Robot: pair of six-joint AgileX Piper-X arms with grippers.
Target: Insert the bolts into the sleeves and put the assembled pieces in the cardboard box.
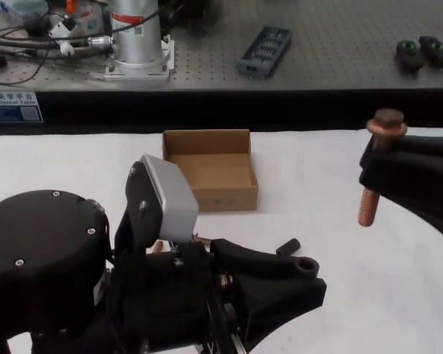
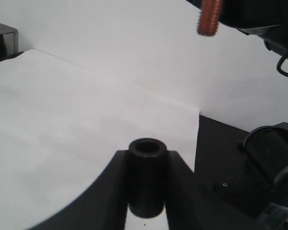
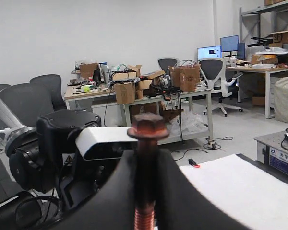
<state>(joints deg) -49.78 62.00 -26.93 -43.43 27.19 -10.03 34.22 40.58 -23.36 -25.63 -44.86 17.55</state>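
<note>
The left gripper [image 2: 147, 165] is clamped on one black sleeve [image 2: 146, 191], held upright between its fingers with the bore facing up, probably so a bolt can drop in. A second sleeve [image 1: 288, 247] lies loose on the bench [image 1: 369, 295] just beyond those fingers. The right gripper [image 3: 145, 155] pinches one copper bolt [image 3: 147, 128] by its shank. The head sits above its fingers and the thread hangs below, seemingly posed for insertion. Farthest, one cardboard box [image 1: 229, 193] stands open-topped to receive pieces.

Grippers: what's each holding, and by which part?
Left gripper holds the sleeve by its sides, bore up. Right gripper holds the bolt by its shank below the head, threads hanging down.
</note>
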